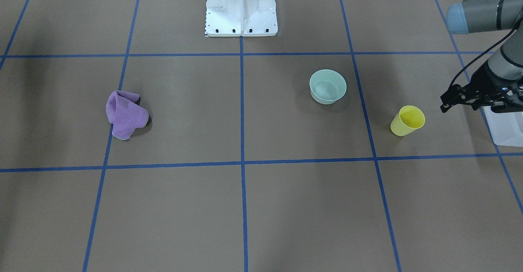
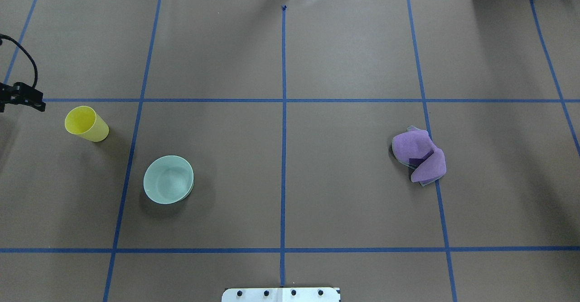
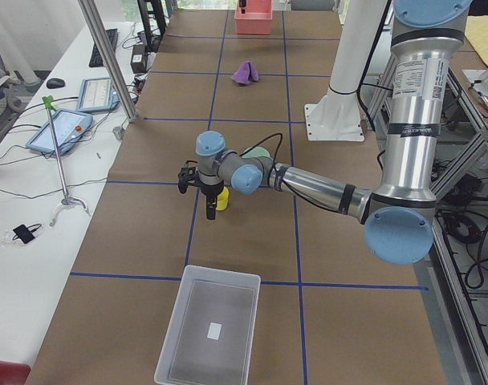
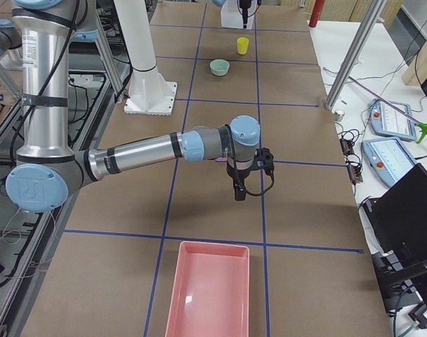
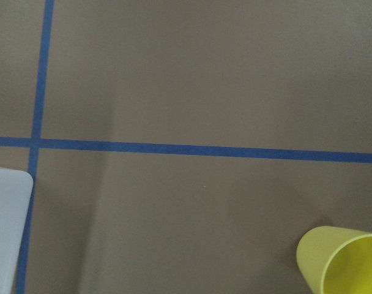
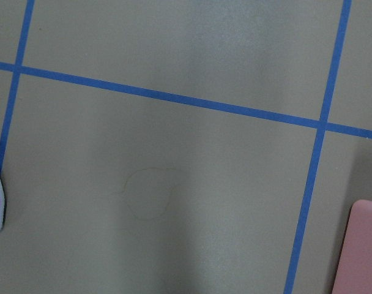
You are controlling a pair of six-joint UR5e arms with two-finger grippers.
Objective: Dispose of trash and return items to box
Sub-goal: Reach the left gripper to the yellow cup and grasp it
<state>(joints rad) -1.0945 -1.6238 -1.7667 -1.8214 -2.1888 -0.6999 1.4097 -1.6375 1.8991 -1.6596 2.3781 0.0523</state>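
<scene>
Yellow cup (image 1: 407, 121) and bowl (image 1: 327, 86) are sitting outside the box (image 1: 508, 132). Left gripper (image 1: 443, 103) is hovering near the cup, probably lining up a pick. Both it and the right gripper (image 4: 238, 193) are spread open.

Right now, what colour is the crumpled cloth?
Purple; the cloth shows best in the overhead exterior view.

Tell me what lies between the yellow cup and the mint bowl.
Only bare table and one blue tape line separate the yellow cup and mint bowl, shown in the overhead view.
</scene>
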